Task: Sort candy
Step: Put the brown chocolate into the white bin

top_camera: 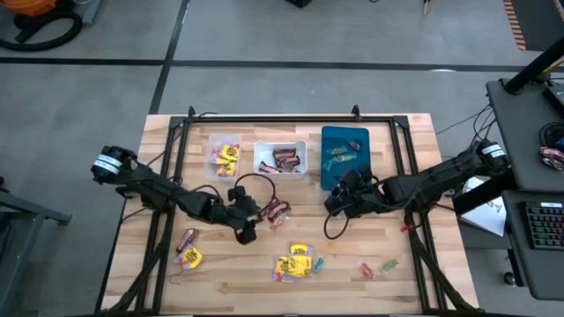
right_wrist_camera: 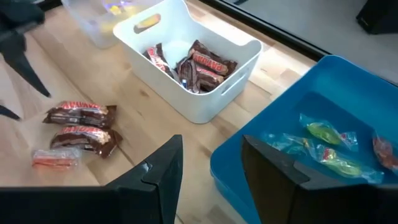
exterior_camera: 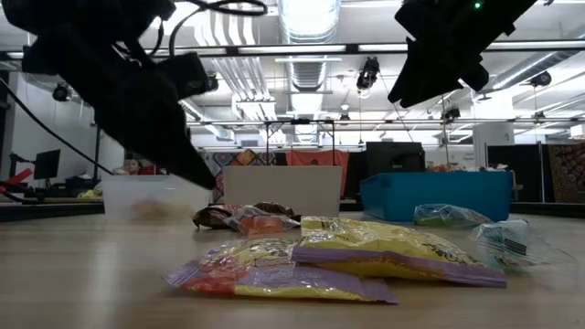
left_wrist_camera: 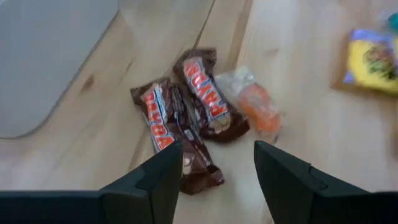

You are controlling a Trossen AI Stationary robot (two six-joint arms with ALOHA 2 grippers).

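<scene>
The left gripper [top_camera: 250, 231] sits low over the table just in front of the white bin [top_camera: 281, 158], fingers spread apart with nothing between them, and right past its tips lie 2 dark brown-red bars [left_wrist_camera: 186, 112] side by side, with a small clear-wrapped orange sweet [left_wrist_camera: 256, 106] touching the outer one. One finger [left_wrist_camera: 158, 177] covers the near end of one bar in the wrist view; contact is not clear. That white bin already holds several brown-red bars [right_wrist_camera: 198, 67], piled against each other. Beside the white bin, on the left arm's side, stands the clear bin [top_camera: 224, 158] with yellow packets [top_camera: 227, 158] in it. On the white bin's other side is the blue bin [top_camera: 345, 156], with small green and teal wrapped pieces [right_wrist_camera: 326, 144] lying inside. The right gripper [top_camera: 339, 202] hangs above the table at the front corner of the blue bin, fingers apart, holding nothing. Well in front of the white bin, near the table's front edge, a cluster of yellow packets [top_camera: 295, 261] lies loose with a teal piece just beside it. Farther from the white bin, toward the right arm's side, a red piece [top_camera: 365, 269] and a green piece [top_camera: 388, 264] lie close together. Off toward the left arm's side, a brown-red bar and a yellow packet [top_camera: 189, 256] rest touching.
</scene>
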